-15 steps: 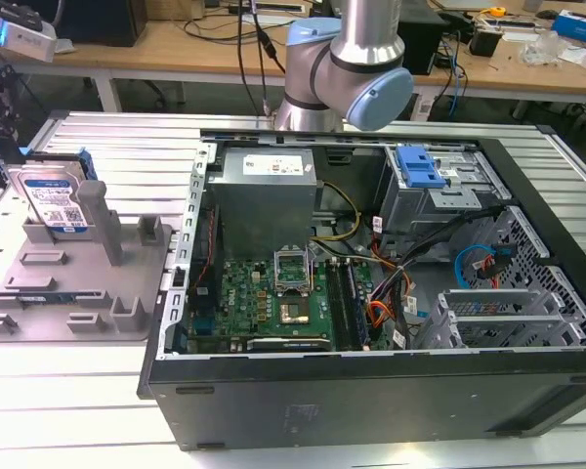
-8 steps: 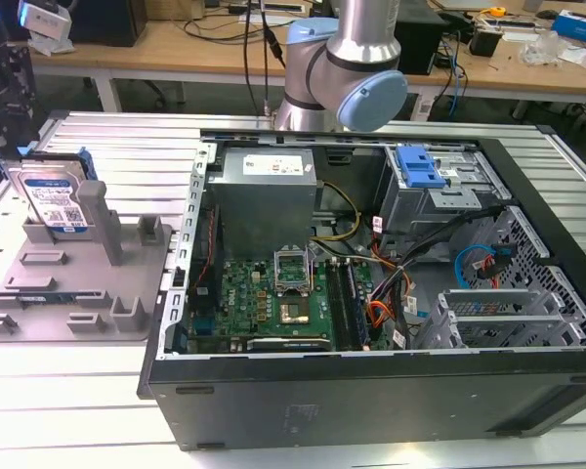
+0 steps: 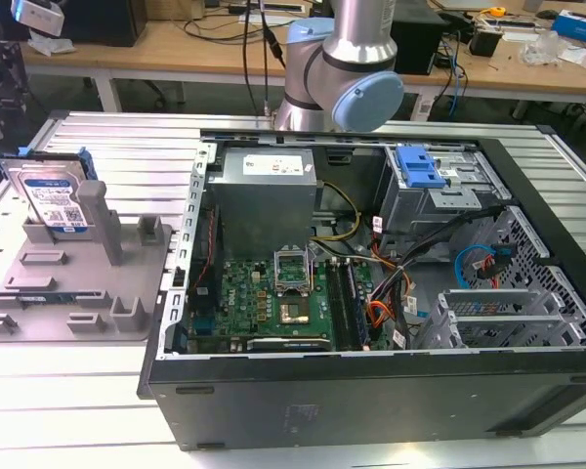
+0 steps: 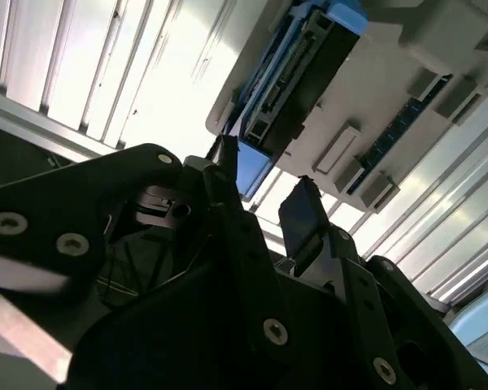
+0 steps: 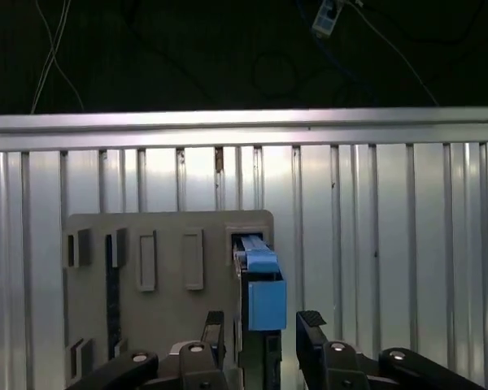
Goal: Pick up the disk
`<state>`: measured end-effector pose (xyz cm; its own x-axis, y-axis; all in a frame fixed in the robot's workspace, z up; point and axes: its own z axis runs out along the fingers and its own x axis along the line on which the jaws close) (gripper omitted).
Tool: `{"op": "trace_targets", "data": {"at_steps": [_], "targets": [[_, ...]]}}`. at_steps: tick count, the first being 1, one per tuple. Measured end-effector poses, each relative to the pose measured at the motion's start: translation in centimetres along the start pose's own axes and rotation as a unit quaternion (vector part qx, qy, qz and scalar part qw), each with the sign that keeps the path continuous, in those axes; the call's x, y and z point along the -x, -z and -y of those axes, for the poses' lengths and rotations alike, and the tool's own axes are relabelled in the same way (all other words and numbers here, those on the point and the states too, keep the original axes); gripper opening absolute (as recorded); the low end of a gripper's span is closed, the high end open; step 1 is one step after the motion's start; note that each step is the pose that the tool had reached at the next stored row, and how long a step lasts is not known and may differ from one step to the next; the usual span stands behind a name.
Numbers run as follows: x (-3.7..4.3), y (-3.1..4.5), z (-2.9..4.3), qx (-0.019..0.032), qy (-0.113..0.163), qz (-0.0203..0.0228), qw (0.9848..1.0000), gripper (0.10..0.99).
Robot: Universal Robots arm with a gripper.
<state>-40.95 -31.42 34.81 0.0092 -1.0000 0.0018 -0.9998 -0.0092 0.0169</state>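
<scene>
Claw (image 5: pixel 262 323) spread over disk (image 5: pixel 264 296), both wrist views

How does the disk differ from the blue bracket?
The disk is silver metal with a labelled face; the blue bracket is all blue plastic. The disk stands on edge in the grey holder outside the computer case; the blue bracket sits inside it. Both show blue plastic.

disk (image 3: pixel 47 195): glossy metal, blue plastic rails | holder (image 3: pixel 83 285): matt grey plastic | table (image 3: pixel 112 147): ribbed shiny metal
</scene>
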Motion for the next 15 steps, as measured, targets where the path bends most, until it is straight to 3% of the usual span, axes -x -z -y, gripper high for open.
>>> {"op": "trace_targets", "data": {"at_steps": [4, 8, 15], "targets": [[0.15, -0.07, -0.07, -0.0001, 0.006, -0.0043, 1.0, 0.482], [0.62, -0.47, -0.67, 0.0001, 0.006, -0.0087, 0.9999, 0.482], [0.62, -1.49, -0.48, 0.0008, 0.006, -0.0088, 0.9999, 0.482]]}}
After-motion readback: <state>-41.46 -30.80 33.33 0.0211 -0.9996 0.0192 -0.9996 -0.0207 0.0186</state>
